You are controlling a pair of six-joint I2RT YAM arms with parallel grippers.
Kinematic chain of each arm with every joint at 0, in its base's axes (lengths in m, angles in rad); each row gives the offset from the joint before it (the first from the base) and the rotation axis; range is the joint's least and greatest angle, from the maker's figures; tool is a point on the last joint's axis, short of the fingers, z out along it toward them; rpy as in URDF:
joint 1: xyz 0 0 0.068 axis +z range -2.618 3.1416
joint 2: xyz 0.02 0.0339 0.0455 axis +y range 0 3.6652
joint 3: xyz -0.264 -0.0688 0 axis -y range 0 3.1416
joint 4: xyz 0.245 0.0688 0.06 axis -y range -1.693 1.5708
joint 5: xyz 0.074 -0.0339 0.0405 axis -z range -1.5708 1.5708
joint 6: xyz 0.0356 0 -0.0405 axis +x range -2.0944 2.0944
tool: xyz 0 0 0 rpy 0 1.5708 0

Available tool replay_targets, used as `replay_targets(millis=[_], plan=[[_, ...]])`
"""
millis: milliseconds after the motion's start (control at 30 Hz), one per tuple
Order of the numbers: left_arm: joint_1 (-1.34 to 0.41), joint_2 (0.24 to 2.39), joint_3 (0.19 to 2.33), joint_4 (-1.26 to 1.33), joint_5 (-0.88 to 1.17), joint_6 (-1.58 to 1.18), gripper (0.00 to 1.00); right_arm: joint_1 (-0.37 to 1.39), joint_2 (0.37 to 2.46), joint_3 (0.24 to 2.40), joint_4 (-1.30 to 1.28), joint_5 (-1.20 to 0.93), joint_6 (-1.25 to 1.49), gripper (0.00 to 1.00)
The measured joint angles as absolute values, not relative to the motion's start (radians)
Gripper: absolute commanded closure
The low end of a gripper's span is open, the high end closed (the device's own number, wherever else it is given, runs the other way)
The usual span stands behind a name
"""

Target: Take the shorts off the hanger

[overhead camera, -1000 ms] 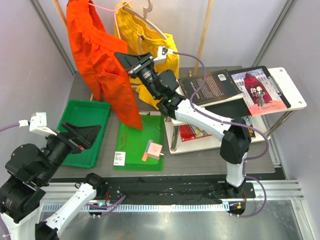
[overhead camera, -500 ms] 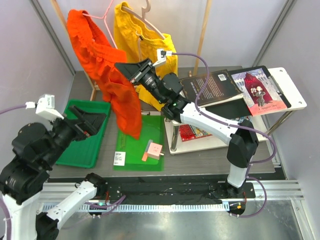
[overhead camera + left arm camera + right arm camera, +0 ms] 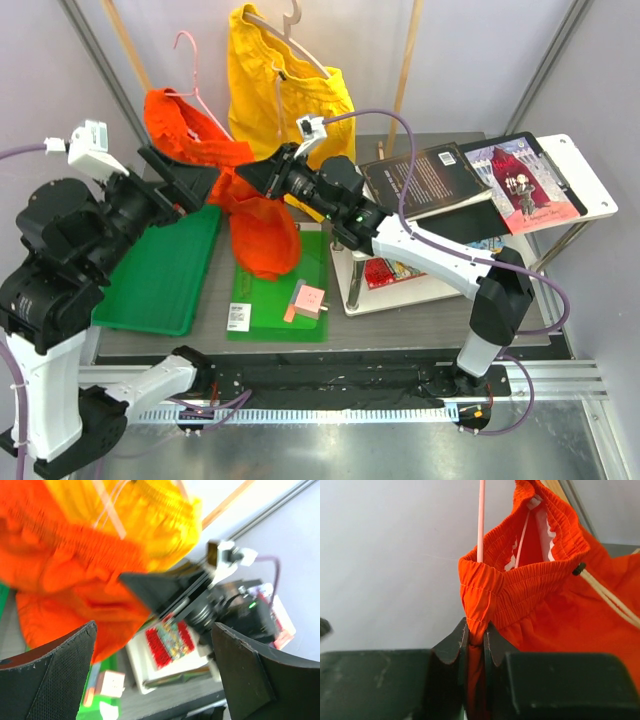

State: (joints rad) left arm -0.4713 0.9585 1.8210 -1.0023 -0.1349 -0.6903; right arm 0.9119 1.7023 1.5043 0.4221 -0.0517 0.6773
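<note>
Pinching the gathered waistband of the orange-red cloth shorts (image 3: 540,605), the right gripper (image 3: 475,630) has its two black fingers pressed tight on a fold of the elastic hem. The left gripper (image 3: 155,630) is spread wide and holds nothing, with the orange cloth just ahead of its mouth.

The task looks to be midway on its first garment. The orange-red shorts are stretched sideways above the back-left of the table. One end is in the right gripper's grip. The other is bunched around the thin pink wire hanger (image 3: 190,62), whose wire runs down into the waistband opening in the right wrist view. I judge that this pair is not yet free of the hanger. The bright yellow cloth shorts (image 3: 283,95) hang untouched on a pale hanger (image 3: 292,22) behind, so that pair is wholly left to do.

The orange fabric is soft and limp, and its loose leg sags in a rounded pouch over the flat green mat (image 3: 262,300). The waistband is ribbed with fine elastic puckers, and a pale lining shows inside. The hanger wire is slim, smooth and rigid. The yellow pair is crumpled and matte, with a similar gathered top.
</note>
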Motion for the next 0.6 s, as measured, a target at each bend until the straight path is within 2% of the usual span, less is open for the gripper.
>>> replay_targets(millis=[267,400,500,600], plan=[[-0.471,1.179,2.098,-0.965,-0.157,-0.673,0.09,0.912,1.703,1.536,0.344,-0.072,0.571,0.99],[-0.453,1.271,2.208,-0.963,-0.212,-0.647,0.17,0.908,1.707,1.597,0.297,-0.081,0.532,0.99],[-0.395,1.323,2.266,-0.978,-0.224,-0.627,0.18,0.907,1.707,1.650,0.272,-0.091,0.508,0.99],[-0.263,1.350,2.287,-0.978,-0.154,-0.631,0.17,0.907,1.706,1.677,0.264,-0.099,0.482,0.99]])
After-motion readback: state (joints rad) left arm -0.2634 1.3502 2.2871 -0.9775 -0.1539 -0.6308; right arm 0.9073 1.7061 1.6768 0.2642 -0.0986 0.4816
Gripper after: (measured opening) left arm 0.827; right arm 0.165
